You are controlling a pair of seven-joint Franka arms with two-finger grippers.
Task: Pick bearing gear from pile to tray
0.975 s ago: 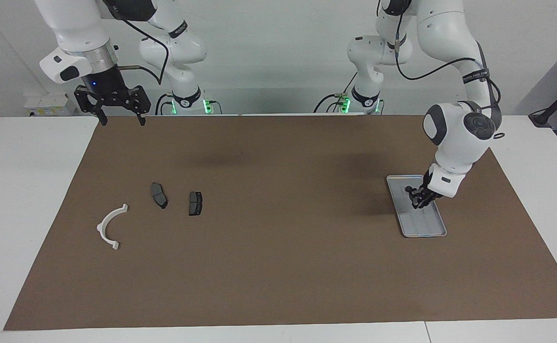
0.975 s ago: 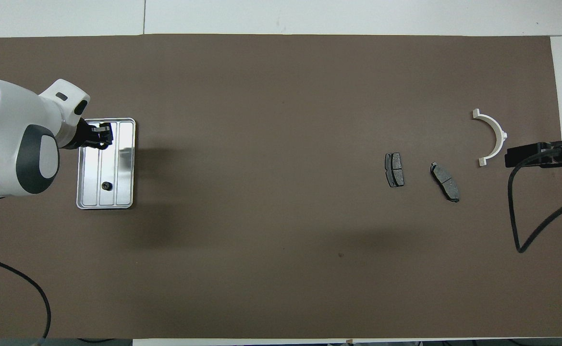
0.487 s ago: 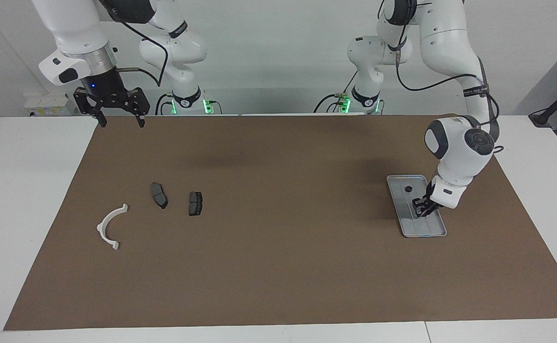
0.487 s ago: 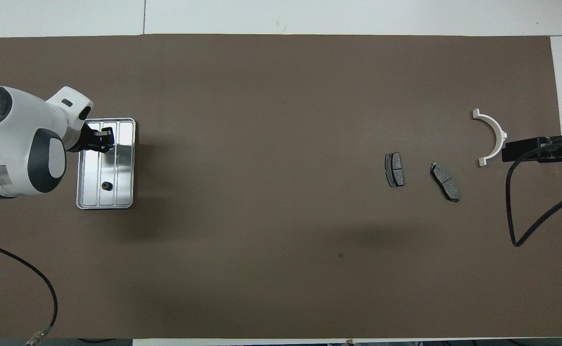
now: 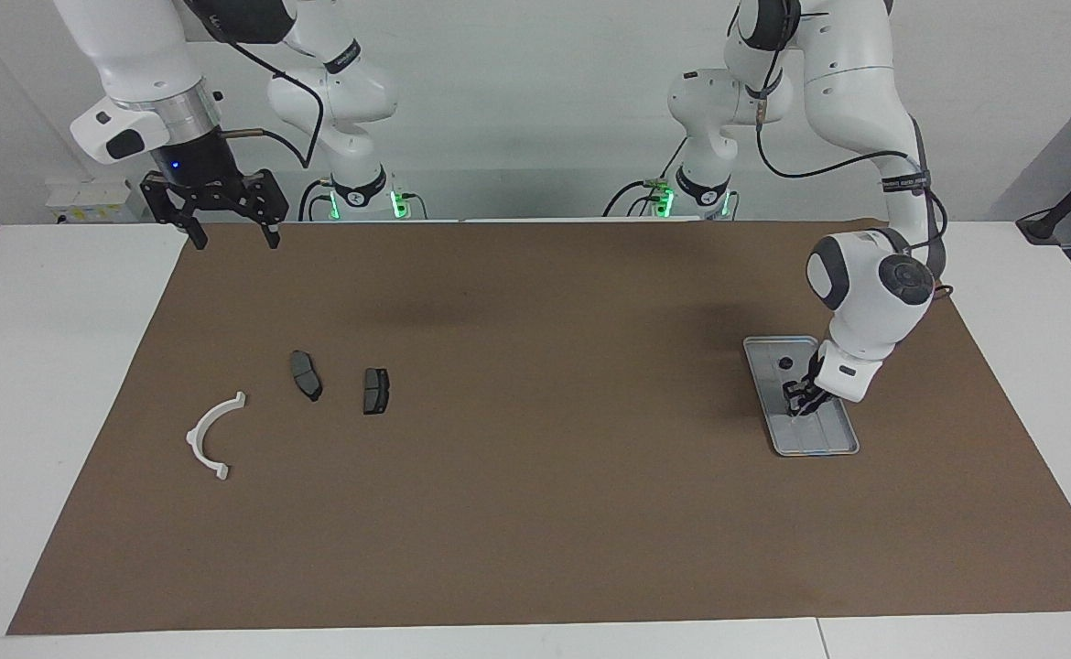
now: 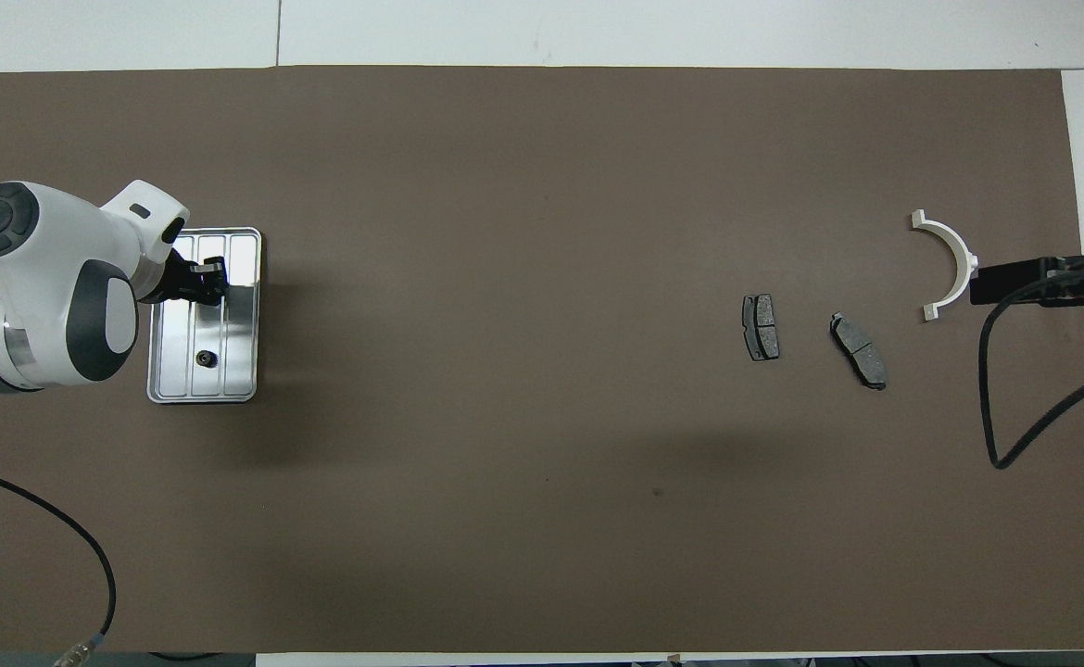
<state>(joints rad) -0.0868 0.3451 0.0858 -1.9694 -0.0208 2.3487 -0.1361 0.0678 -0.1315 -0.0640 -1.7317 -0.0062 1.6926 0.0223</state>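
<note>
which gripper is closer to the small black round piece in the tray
Left. The left gripper is over the tray that holds the black round piece; the right gripper waits at the table's other end.

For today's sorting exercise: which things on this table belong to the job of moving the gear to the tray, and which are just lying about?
Part of the job:
- tray
- gear, held by the left tool
- left tool, over the tray

Just lying about:
- white bracket
- two brake pads
- right tool, waiting raised, open
</note>
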